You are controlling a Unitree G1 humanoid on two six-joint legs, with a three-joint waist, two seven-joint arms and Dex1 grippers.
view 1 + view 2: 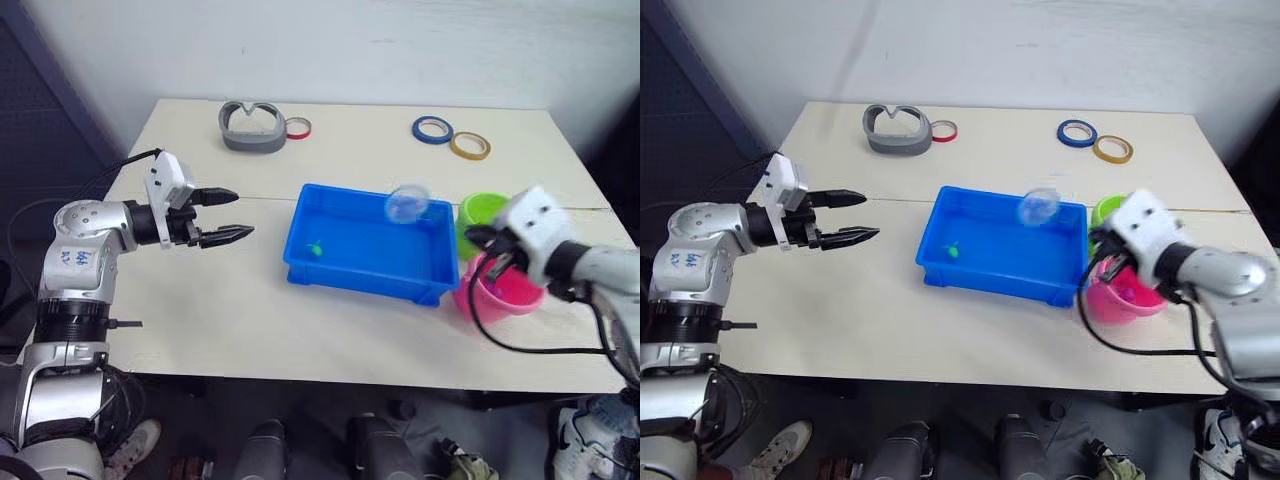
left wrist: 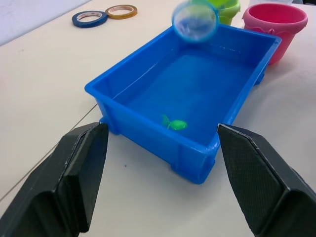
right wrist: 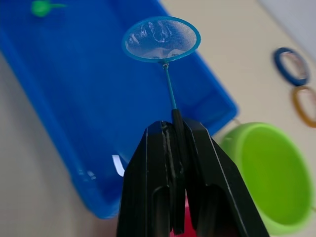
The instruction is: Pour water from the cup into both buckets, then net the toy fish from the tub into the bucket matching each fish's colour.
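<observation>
The blue tub [image 1: 360,281] sits mid-table with one green toy fish [image 1: 316,247] in its near-left part, also visible as the fish [image 2: 174,124] in the left wrist view. My right gripper [image 1: 478,239] is shut on the thin handle of the net [image 3: 161,38], whose blue hoop [image 1: 407,203] hangs above the tub's far right corner. Right of the tub stand the lime green bucket [image 1: 484,213] and the pink bucket [image 1: 508,293], partly covered by my right wrist. My left gripper [image 1: 228,215] is open, level above the table left of the tub. The cup is partly in view behind the pink bucket in the left wrist view.
A grey curved object [image 1: 252,130] and a red tape ring [image 1: 298,127] lie at the back left. Blue [image 1: 432,129] and yellow [image 1: 469,146] tape rings lie at the back right. A black cable loops from my right wrist over the table's front edge.
</observation>
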